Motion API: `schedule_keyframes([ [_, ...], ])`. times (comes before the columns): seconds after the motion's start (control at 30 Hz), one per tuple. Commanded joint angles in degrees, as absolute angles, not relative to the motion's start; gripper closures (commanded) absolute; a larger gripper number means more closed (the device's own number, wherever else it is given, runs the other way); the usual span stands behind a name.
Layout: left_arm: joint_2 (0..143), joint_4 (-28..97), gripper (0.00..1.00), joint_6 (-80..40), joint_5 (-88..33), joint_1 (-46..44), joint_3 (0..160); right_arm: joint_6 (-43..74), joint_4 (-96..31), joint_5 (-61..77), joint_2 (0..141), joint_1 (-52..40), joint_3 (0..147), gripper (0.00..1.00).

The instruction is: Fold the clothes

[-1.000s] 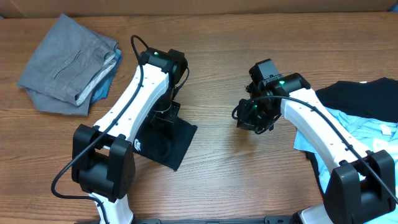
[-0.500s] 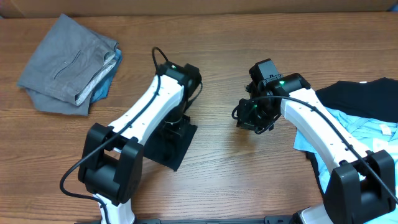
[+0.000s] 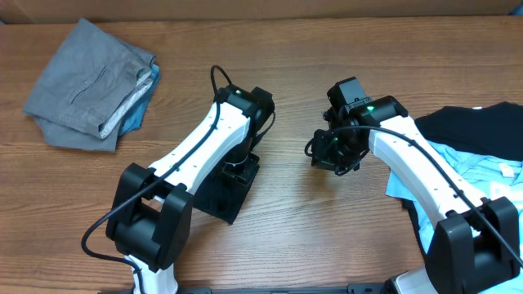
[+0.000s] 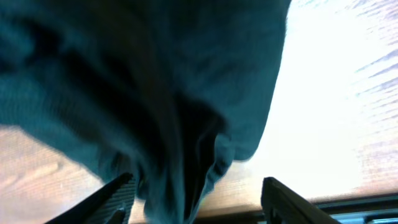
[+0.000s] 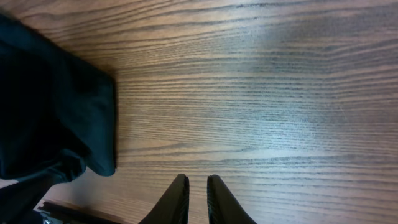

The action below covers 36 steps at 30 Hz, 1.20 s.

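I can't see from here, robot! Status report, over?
Left gripper jaws open over the folded dark shirt. Right gripper jaws shut, empty, above the table. Nothing in the way.

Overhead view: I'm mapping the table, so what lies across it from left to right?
Grey folded garment → dark folded T-shirt → right gripper → pile of dark and light-blue clothes.

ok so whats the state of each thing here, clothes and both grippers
dark T-shirt: folded small, bunched up, partly under the left arm
grey garment: folded, far left corner
light-blue tee: unfolded, crumpled in the heap on the right
black garment: unfolded, same heap
left gripper: open, fingers either side of the dark T-shirt
right gripper: shut, empty
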<state>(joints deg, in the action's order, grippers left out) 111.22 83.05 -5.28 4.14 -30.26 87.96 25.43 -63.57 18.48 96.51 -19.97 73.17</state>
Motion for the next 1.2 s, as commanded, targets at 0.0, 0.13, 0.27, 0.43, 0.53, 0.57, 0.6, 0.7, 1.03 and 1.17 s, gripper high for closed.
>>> schedule_keyframes([
  [0.0, 109.23, 85.36, 0.27, -8.84, 3.38, -27.97, 94.04, 25.23, -63.00, 17.61, 96.12, -20.14, 73.08, 0.83],
  [0.13, 108.07, 88.33, 0.22, -9.41, 3.51, -25.26, 100.29, 21.43, -61.98, 20.88, 96.12, -20.21, 73.08, 0.83],
  [0.27, 107.04, 90.72, 0.25, -11.75, 3.53, -20.69, 105.16, 14.39, -60.07, 31.27, 96.12, -21.45, 73.08, 0.76],
  [0.43, 105.16, 91.07, 0.33, -9.91, -2.20, -13.30, 107.04, 10.87, -55.24, 35.66, 96.12, -29.04, 73.08, 0.63],
  [0.53, 103.13, 92.27, 0.34, -8.51, -5.17, -9.13, 107.04, 16.86, -49.04, 31.62, 96.14, -34.52, 73.08, 0.37],
  [0.57, 101.47, 92.38, 0.34, -8.51, -5.17, -7.70, 107.04, 20.16, -46.54, 27.83, 96.23, -35.86, 73.08, 0.31],
  [0.6, 100.31, 92.25, 0.33, -8.51, -5.17, -7.05, 107.04, 22.46, -44.77, 25.10, 96.29, -36.60, 73.08, 0.28],
  [0.7, 95.70, 91.46, 0.30, -8.51, -5.17, -5.56, 107.04, 25.45, -39.27, 23.00, 97.25, -37.63, 73.08, 0.27],
  [1.03, 86.21, 96.73, 0.25, -9.45, -3.11, -5.56, 107.04, 22.04, -37.76, 30.57, 103.59, -42.24, 73.06, 0.33],
  [1.17, 85.76, 96.68, 0.24, -9.43, -2.55, -5.56, 107.04, 19.46, -36.97, 28.29, 103.66, -46.17, 73.06, 0.22],
])
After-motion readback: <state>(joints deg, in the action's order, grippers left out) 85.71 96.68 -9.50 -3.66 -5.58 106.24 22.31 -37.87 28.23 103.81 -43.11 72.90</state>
